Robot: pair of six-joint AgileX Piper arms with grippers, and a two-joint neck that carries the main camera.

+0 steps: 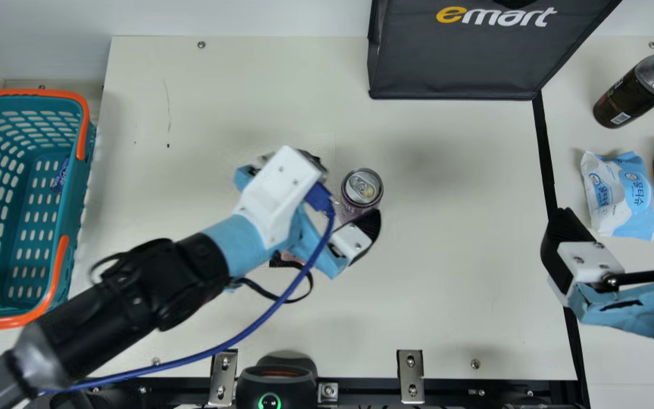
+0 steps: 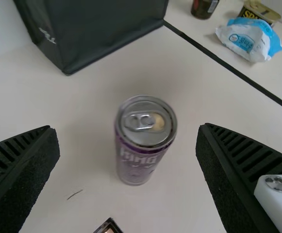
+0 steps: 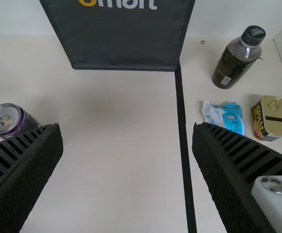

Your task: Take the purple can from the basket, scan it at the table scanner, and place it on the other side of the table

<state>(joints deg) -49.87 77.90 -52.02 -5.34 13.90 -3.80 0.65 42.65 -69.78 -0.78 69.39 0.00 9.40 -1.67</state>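
- Upright on the cream table point(image 1: 446, 295), the purple can point(image 1: 362, 190) stands ahead of my left gripper point(image 2: 126, 126), its long axis rising from the tabletop.
- My left fingers are spread wide and hold nothing; the left wrist view frames the can between them, a gap on each side.
- My right gripper point(image 3: 126, 125), also wide open and empty, is well apart, near the black line point(image 1: 544, 153).
- My left is nearer; a right-arm pickup would likely need it to back clear first.
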